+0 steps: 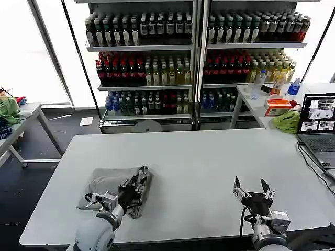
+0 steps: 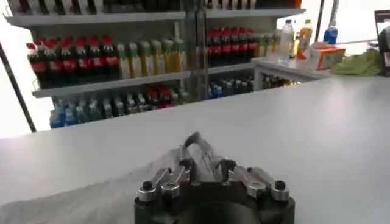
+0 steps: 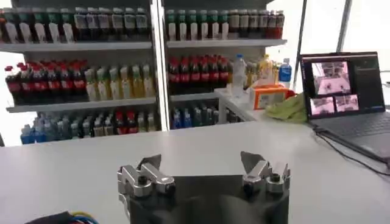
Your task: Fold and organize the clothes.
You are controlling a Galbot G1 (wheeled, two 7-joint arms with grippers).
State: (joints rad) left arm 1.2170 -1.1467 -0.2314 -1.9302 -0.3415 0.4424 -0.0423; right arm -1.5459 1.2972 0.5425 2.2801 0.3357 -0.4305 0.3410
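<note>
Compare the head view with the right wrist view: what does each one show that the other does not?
Head view alone: the left pincer shut on a fold of the grey shirt near the table's left front, and a side table holding cloths at far left.

Right wrist view alone: nothing further worth noting.

Both: the right pincer open over bare table, the bottle shelves, the laptop, a green cloth and an orange box.
</note>
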